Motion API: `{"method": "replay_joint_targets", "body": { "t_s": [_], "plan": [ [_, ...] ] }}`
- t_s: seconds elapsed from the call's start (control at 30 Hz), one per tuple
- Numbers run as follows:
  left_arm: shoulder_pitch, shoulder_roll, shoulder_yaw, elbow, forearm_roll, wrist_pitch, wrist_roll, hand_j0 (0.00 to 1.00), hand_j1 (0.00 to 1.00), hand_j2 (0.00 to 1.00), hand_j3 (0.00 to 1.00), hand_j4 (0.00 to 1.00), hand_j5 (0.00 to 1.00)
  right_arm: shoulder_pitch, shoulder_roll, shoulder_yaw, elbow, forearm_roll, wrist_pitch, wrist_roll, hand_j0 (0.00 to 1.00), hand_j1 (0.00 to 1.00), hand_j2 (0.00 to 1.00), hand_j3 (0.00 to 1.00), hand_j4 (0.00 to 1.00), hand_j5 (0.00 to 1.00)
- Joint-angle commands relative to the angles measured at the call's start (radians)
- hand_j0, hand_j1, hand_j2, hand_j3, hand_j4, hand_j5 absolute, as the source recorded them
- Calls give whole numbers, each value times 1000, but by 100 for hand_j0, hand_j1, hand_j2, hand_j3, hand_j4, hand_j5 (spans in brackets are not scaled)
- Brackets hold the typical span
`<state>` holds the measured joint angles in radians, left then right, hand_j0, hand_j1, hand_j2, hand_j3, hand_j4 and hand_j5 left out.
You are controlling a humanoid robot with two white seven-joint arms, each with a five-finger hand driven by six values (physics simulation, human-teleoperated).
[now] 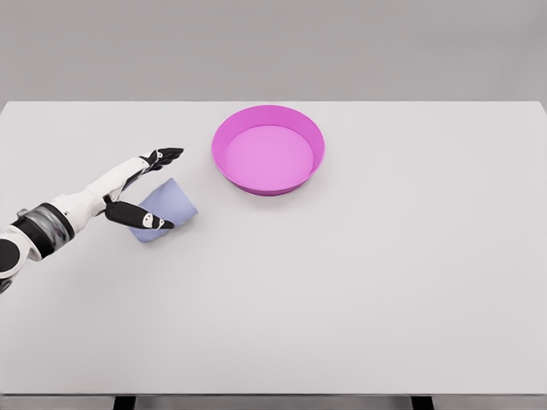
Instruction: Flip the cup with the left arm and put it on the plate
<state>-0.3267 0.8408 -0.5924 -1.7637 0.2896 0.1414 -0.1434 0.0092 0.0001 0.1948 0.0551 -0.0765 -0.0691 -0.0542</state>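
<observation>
Reaching in from the lower left, the robot's left arm [73, 205] stretches across the white table [359, 290] toward the right and far side, its forearm angled up from the picture's left edge. The left hand [137, 190] is spread around a single pale blue cup [169, 205]: the dark fingers [162, 156] extend straight out just past the cup's far side, while the black thumb [141, 218] lies across its near side. The digits bracket the cup loosely rather than clamping it; whether they press on it cannot be told from this view.

One cup is in the scene, lying tilted on its side on the table at left of centre, its wider end pointing to the right and far side. One plate [231, 128] is in the scene as well, a round bright pink dish with a raised rim, sitting flat on the table to the right of and farther than the cup, well apart from it. Only one arm shows in the picture.
</observation>
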Motion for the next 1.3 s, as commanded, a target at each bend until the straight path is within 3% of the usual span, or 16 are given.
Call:
{"method": "replay_joint_targets", "body": {
  "t_s": [0.0, 0.1, 0.4, 0.87, 1.13, 1.27],
  "plan": [
    [0, 1, 0, 0, -21, 1, -1, 100, 100, 100, 100, 100, 100, 0, 0, 0, 0, 0, 0, -1, 100, 100, 100, 100, 100, 100],
    [5, 0, -1, 0, -79, 3, -4, 100, 100, 100, 100, 100, 100, 0, 0, 0, 0, 0, 0, 1, 100, 100, 100, 100, 100, 100],
    [9, -22, -3, 0, -81, 3, -7, 100, 100, 100, 100, 100, 100, 0, 0, 0, 0, 0, 0, 1, 100, 100, 100, 100, 100, 100],
    [20, -22, -3, 0, -82, 9, -5, 100, 100, 100, 100, 100, 100, 2, 0, 0, 0, 0, -1, 1, 100, 100, 100, 100, 100, 100],
    [17, -26, -1, 0, -81, 86, -1, 100, 100, 100, 100, 100, 100, 0, 0, 0, 0, 0, 0, -1, 100, 100, 100, 100, 100, 100],
    [-14, -11, -1, -2, -26, 78, -7, 100, 100, 100, 100, 100, 100, 0, 0, 0, 0, 0, -1, 1, 100, 100, 100, 100, 100, 100]
  ]
}}
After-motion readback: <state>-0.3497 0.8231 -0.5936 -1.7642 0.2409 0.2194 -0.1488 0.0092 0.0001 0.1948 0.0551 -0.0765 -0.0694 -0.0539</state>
